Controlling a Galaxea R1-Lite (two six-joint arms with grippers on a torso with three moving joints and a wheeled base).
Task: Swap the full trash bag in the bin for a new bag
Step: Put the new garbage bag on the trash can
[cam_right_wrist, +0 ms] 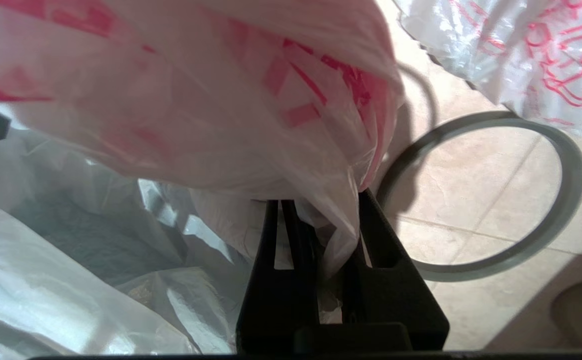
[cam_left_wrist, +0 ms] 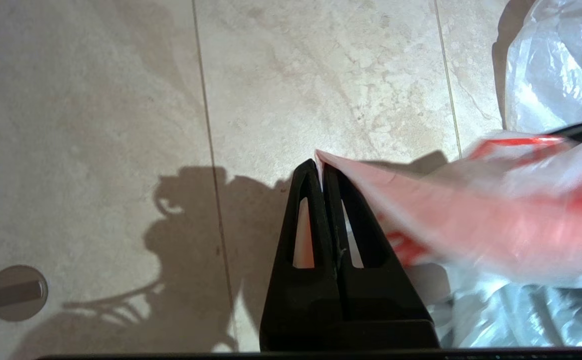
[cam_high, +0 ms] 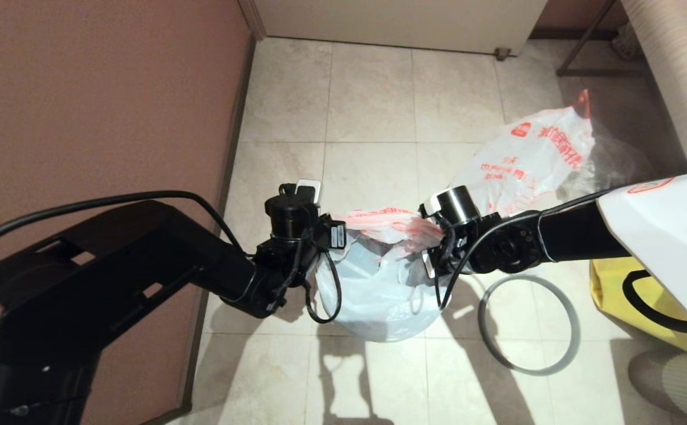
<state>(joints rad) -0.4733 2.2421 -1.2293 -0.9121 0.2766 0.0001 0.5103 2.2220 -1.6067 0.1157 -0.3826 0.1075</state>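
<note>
Stretching a thin white see-through plastic bag with red print [cam_high: 388, 223] between them, the robot's 2 black arms meet over a beige tiled floor [cam_high: 367, 100]. The left gripper [cam_left_wrist: 322, 167] has its jaws pressed together on one red-edged corner of that bag; the right gripper [cam_right_wrist: 316, 220] pinches a gathered fold of the same film between its dark fingers [cam_right_wrist: 376, 235], the jaws nearly closed around the plastic. The bag hangs in a slack band from one gripper to the other.

Directly beneath it stands a round container wrapped in pale, glossy white plastic [cam_high: 379, 301]; whether the small black bin is inside that wrapping cannot be told from any view, apart from a dark sliver at the edge of the left wrist view. A separate grey ring rim [cam_high: 529, 324] lies flat on the tiles just beside the wrapped container, on the robot's right, partly under the right arm.

Farther back on the right, a second white see-through bag with red Chinese print [cam_high: 532, 159] stands puffed up on the floor, well apart from the grippers. A big yellow bag with a black handle [cam_high: 632, 301] sits under the white shell of the right arm. A reddish-brown wall [cam_high: 95, 100] runs along the left.
</note>
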